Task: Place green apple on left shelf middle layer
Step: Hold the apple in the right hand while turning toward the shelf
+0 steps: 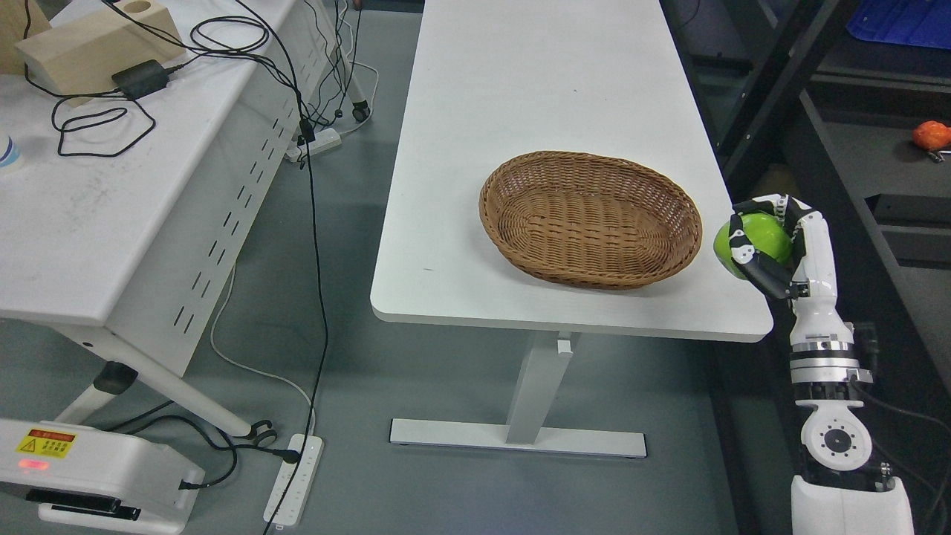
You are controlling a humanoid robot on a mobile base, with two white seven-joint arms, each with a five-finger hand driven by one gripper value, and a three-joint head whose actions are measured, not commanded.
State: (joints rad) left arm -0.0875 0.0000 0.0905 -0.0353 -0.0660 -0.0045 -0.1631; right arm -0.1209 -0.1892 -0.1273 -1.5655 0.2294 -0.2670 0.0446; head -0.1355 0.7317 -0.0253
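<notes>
My right hand [765,245] comes up from the lower right and is shut on a green apple [759,236]. It holds the apple in the air at the right edge of the white table [550,89], just right of an empty oval wicker basket [591,218]. A dark shelf unit [869,156] stands to the right of the hand, with dark flat layers. My left arm is out of view.
An orange object [931,135] lies on a shelf layer at the far right. A second white table [111,186] at the left carries a wooden box, a black adapter and cables. Power strips and cables lie on the grey floor [334,386].
</notes>
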